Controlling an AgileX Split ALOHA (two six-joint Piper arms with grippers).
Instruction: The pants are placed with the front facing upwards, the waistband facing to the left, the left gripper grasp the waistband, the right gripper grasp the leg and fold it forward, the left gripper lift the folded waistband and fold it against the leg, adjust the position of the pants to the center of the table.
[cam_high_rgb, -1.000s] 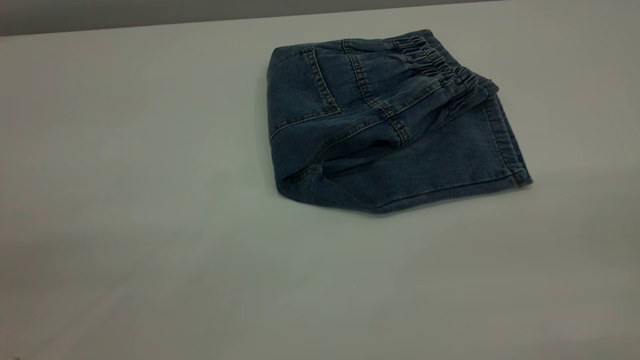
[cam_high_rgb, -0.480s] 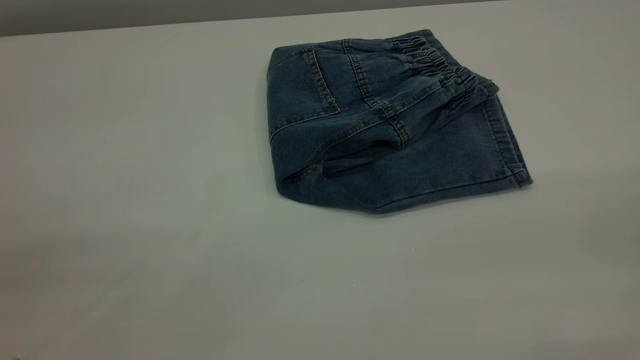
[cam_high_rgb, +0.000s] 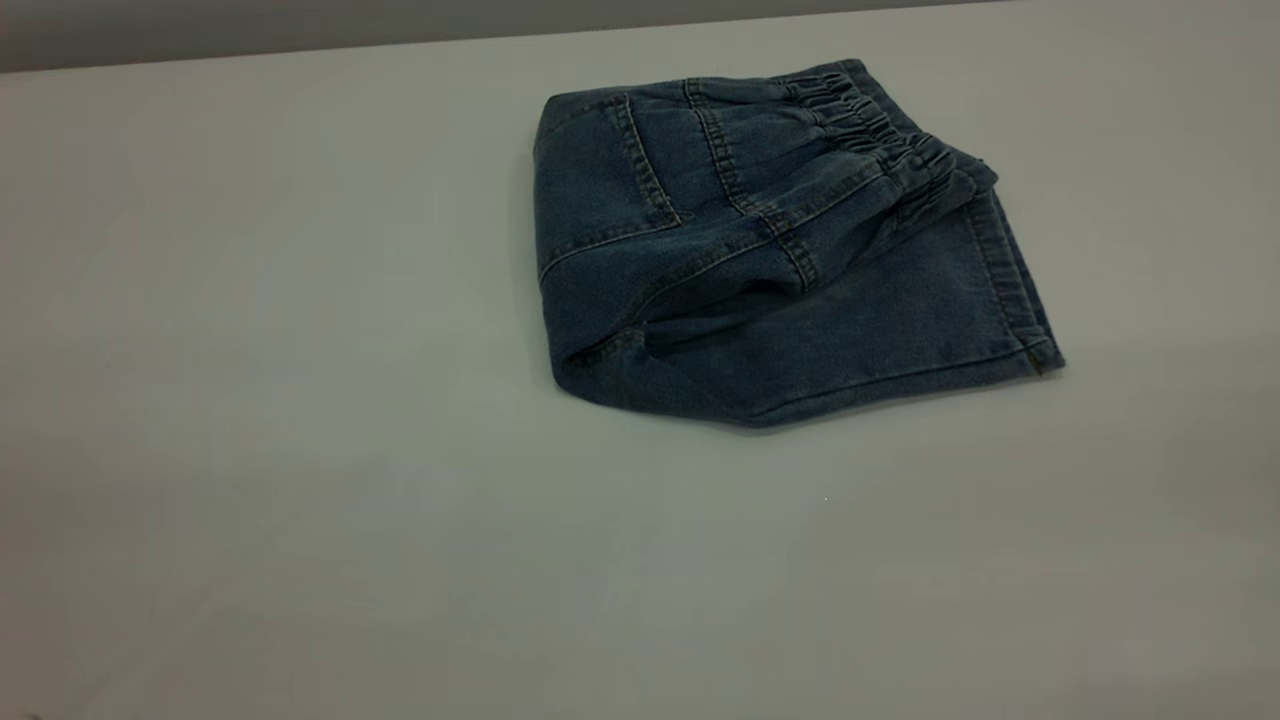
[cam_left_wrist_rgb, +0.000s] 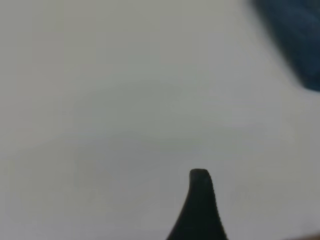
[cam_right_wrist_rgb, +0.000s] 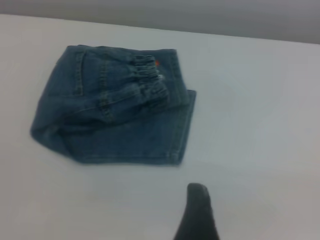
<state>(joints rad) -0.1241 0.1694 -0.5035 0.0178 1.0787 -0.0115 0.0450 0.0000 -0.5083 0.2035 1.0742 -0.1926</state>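
The pants (cam_high_rgb: 760, 250) lie folded on the table (cam_high_rgb: 300, 400), right of middle toward the far edge. The gathered waistband (cam_high_rgb: 880, 135) rests on top, turned to the right over the leg, whose stitched cuff (cam_high_rgb: 1010, 290) sticks out beyond it. Neither arm shows in the exterior view. In the right wrist view the pants (cam_right_wrist_rgb: 115, 120) and waistband (cam_right_wrist_rgb: 150, 82) lie ahead of my right gripper (cam_right_wrist_rgb: 225, 202), open and apart from them; one black finger (cam_right_wrist_rgb: 197, 212) shows. My left gripper (cam_left_wrist_rgb: 247, 200) hangs open over bare table, one finger (cam_left_wrist_rgb: 199, 205) in view, a corner of the pants (cam_left_wrist_rgb: 300, 35) far off.
The table's far edge (cam_high_rgb: 400, 40) meets a grey wall just behind the pants. Bare tabletop spreads to the left and in front of the pants.
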